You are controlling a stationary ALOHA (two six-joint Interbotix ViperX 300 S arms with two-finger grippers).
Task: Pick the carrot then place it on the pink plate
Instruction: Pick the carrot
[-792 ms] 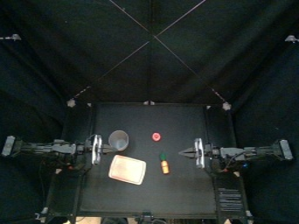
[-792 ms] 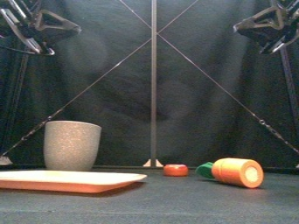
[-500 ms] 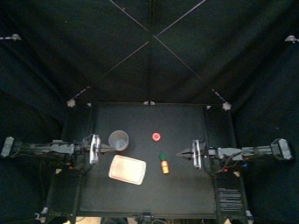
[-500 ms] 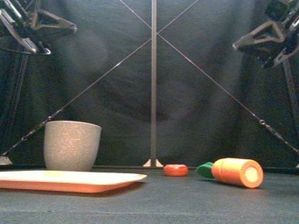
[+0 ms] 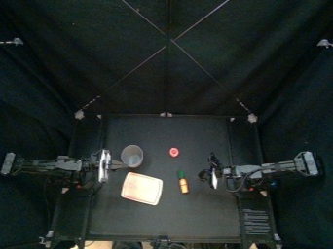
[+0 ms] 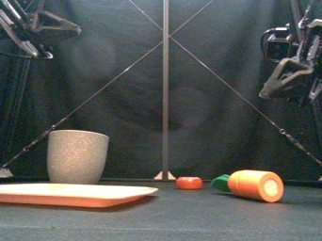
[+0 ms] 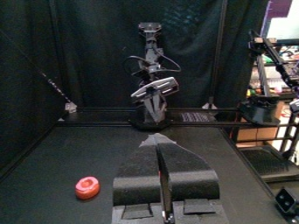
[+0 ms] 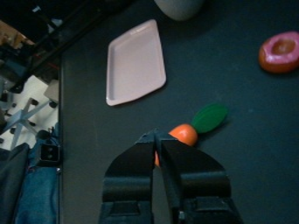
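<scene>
Top view shows the flat pink plastic tray (image 5: 142,189) nearest the counter's (image 5: 208,219) front edge. The orange toy carrot with green leaf (image 5: 184,182) lies just right of it, mid-counter. Above the carrot hangs the right claw (image 8: 156,142), jaws together. The left claw (image 7: 162,150), also pressed together, is over the left edge.

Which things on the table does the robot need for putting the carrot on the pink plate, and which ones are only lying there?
Needed for the job:
- carrot
- pink plate
- right gripper, the one nearer to the carrot

Only lying there:
- tall grey cup
- small red round toy
- left gripper, resting at the table's left side
</scene>
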